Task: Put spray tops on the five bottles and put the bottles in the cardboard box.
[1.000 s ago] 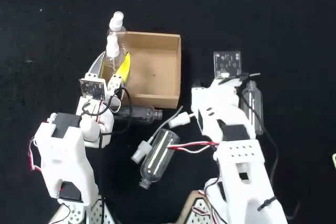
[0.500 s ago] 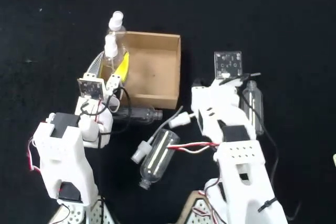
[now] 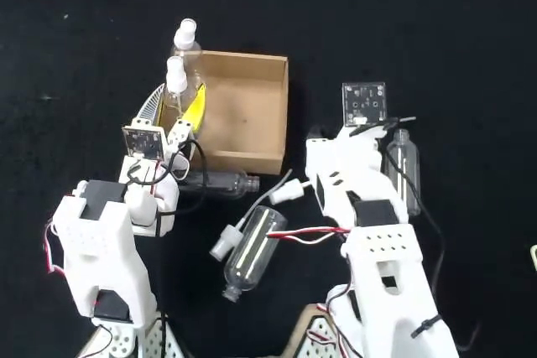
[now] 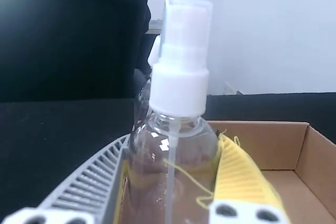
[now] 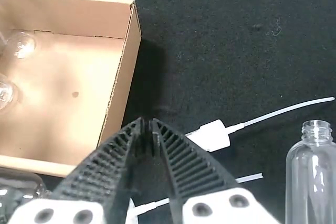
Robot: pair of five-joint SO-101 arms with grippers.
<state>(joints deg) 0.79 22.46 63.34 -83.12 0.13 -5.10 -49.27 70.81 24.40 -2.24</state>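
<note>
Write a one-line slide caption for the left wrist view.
Left gripper part open around an upright bottle with spray top fitted, beside the cardboard box.

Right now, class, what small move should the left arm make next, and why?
Probably lower the left gripper a little and open it further. It is part open around a capped bottle, upright at the left wall of the cardboard box, beside a second capped bottle. Whether its base rests on the box floor cannot be seen.
</note>
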